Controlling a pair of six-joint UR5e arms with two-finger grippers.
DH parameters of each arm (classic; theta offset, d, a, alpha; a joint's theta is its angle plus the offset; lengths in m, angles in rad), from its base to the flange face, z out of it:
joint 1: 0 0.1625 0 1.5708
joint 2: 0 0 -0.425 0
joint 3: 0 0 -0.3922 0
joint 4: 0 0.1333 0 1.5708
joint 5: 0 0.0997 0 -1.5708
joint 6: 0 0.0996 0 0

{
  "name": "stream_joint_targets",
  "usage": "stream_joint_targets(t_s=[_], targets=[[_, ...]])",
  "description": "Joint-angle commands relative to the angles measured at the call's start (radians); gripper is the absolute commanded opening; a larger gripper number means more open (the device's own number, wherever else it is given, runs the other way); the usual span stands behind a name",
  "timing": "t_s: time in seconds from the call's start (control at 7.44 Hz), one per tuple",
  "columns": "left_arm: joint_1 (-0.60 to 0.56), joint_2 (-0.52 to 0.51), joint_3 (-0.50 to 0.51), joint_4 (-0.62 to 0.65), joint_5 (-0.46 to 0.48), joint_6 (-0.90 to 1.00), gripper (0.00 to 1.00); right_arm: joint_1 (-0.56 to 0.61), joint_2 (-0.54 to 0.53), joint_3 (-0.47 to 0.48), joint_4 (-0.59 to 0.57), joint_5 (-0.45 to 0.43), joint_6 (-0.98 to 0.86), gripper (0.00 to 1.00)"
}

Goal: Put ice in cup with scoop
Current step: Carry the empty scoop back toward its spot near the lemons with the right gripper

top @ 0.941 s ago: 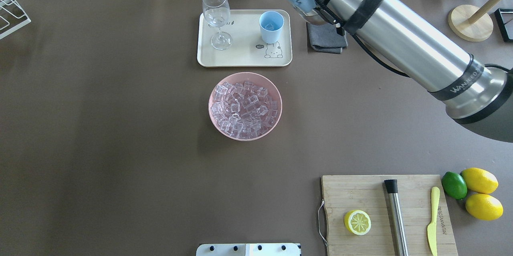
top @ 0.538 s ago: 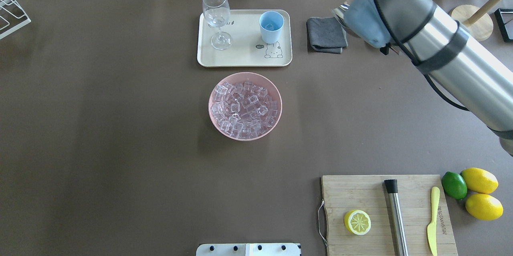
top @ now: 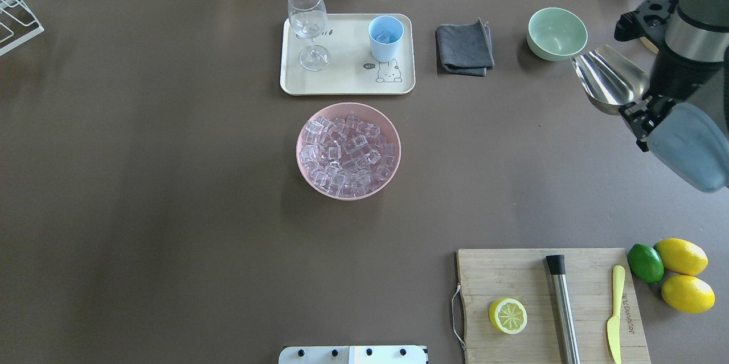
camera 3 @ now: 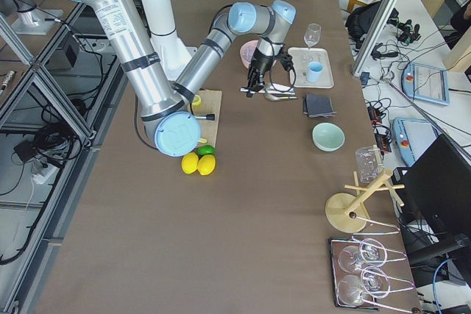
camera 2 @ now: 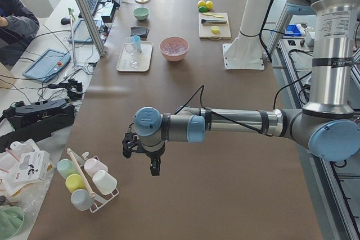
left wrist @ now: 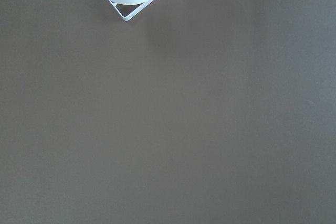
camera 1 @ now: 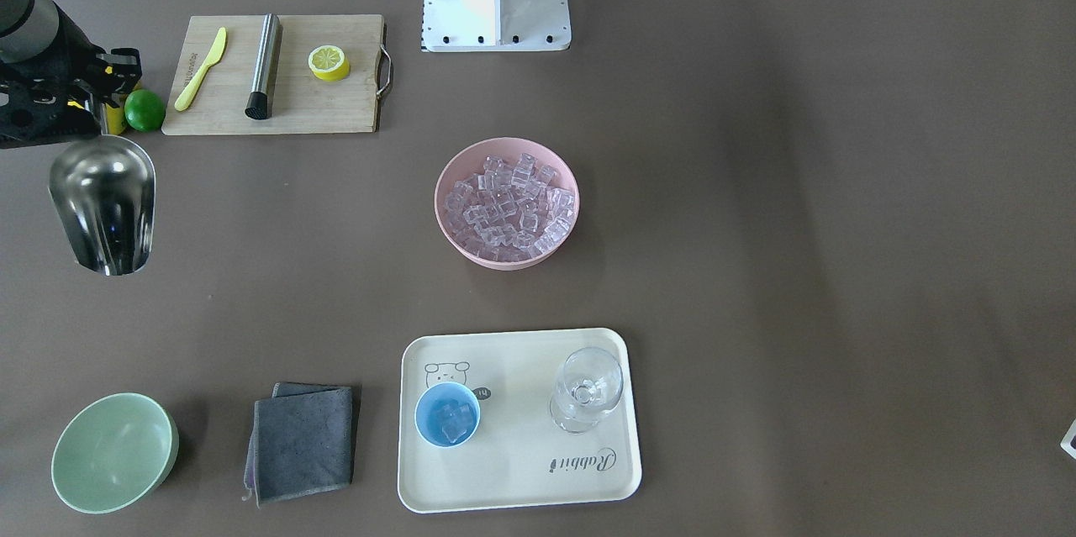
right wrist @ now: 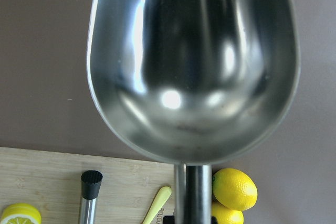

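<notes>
Claw on the left arm [camera 2: 153,168] hangs over the counter [top: 171,182] at its left end, near a white rack [camera 2: 90,186] of pastel mugs; whether it is spread or pressed together cannot be told from this side view. At mid-counter, a cream tray [top: 342,70] carries a clear stemmed glass [top: 307,22] on its left and the light-blue cup [top: 385,38] on its right, a few cubes showing inside the cup. Just in front of the tray, on the robot's side, a pink bowl [top: 298,153] is heaped with ice [top: 347,150]. Right of the tray lie a folded grey cloth [top: 464,48] and a pale green bowl [top: 556,33]. Farther right, the right claw [top: 637,114] pinches the rod handle of the scoop [top: 606,79], held in the air just beside the green bowl, its shiny trough facing up and its mouth turned toward that bowl, well apart from cup and ice.
</notes>
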Motion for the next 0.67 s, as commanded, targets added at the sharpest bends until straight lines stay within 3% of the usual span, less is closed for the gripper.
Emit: stream_joint_targets(t_s=[0.0, 0.27, 0.54], targets=[[0.005, 0.003, -0.007, 0.027, 0.002, -0.029, 0.98, 0.001, -0.252, 0.067, 0.206, 0.064, 0.14, 0.0], [-0.002, 0.026, -0.009, 0.018, 0.002, -0.029, 0.98, -0.001, -0.317, -0.049, 0.437, 0.094, 0.234, 0.0], [-0.004, 0.023, -0.029, 0.02, 0.076, -0.032, 0.98, -0.015, -0.326, -0.179, 0.602, 0.095, 0.253, 0.0]])
